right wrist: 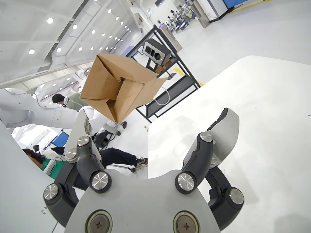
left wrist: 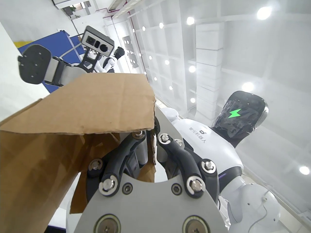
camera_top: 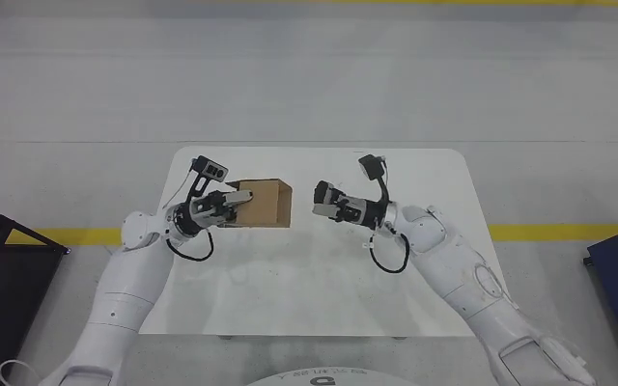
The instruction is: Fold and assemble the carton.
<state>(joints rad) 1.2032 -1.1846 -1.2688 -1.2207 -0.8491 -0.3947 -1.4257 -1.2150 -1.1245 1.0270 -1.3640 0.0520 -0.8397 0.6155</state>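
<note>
**Hazards**
- The left claw point(left wrist: 150, 137) is clamped on one thin wall at the end of the carton point(camera_top: 263, 203) farthest from the right claw point(right wrist: 155, 122). With a single edge grip, a push on the opposite end may pivot the carton, or pull the wall out of the jaws.
- The right claw stands near the carton's folded end, not touching it, jaws spread and empty. If it presses off-centre, the flaps point(right wrist: 121, 86) are likely to buckle inward rather than lock.
- The flaps overlap in a pinwheel with a small gap at the centre. One edge stands proud and could spring back.
- The carton is over the table point(camera_top: 319, 280); if released, it would drop onto the table.

**Materials and shapes**
- Carton: brown corrugated board, matte, box-shaped, with creased fold lines. The edge beside the left claw is ragged. It will probably dent under point pressure.
- Table: white, smooth, with rounded corners.
- Claws: grey metal finger plates on black links.
</note>
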